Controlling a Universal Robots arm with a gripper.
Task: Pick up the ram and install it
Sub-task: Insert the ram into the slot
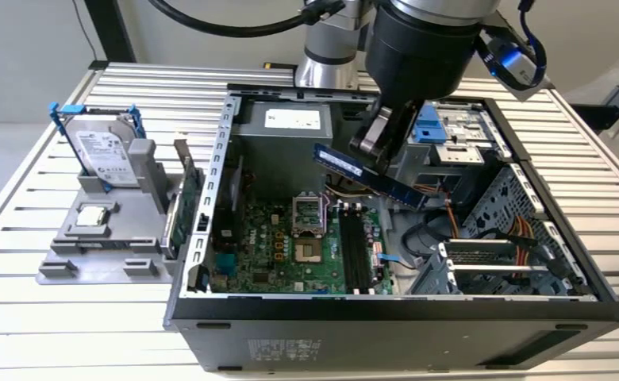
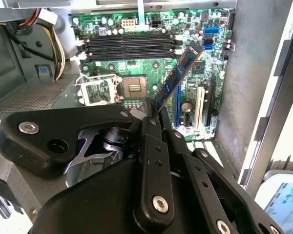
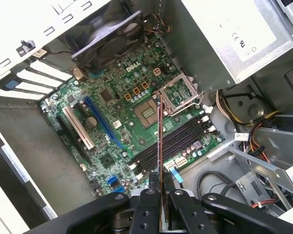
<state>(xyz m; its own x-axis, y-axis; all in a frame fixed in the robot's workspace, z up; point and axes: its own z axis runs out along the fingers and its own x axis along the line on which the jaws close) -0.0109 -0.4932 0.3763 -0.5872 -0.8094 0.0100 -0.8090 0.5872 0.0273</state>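
The case [image 1: 223,159] lies open on its side with the motherboard [image 1: 288,254] flat on its floor. The gripper [image 1: 376,144] hangs above the motherboard, nearer the cable side than the card side, and is clamped near the middle of the ram [image 1: 368,175]. The ram is clear of the board, touching nothing, and slopes down through the fingers.

The four black slots [image 3: 171,146] run along the motherboard's edge beside the socket [image 3: 180,95]. In the first wrist view the ram [image 3: 159,141] appears edge-on and crosses the slots at an angle instead of lying along one.

The main risk, as I judge it, is a skewed landing. A stick held near its middle and tilted would meet a slot corner-first, and it could jam against an end latch or ride up on the wall between two slots. Pressing down in that state could bend the stick or pivot it in the grip.

The socket, just beside the slots, could be struck if the ram comes down there. Cables [image 3: 234,105] lie just off the motherboard and could snag an end of the ram. I cannot tell which way the ram's notch faces, so a reversed fit is also possible.
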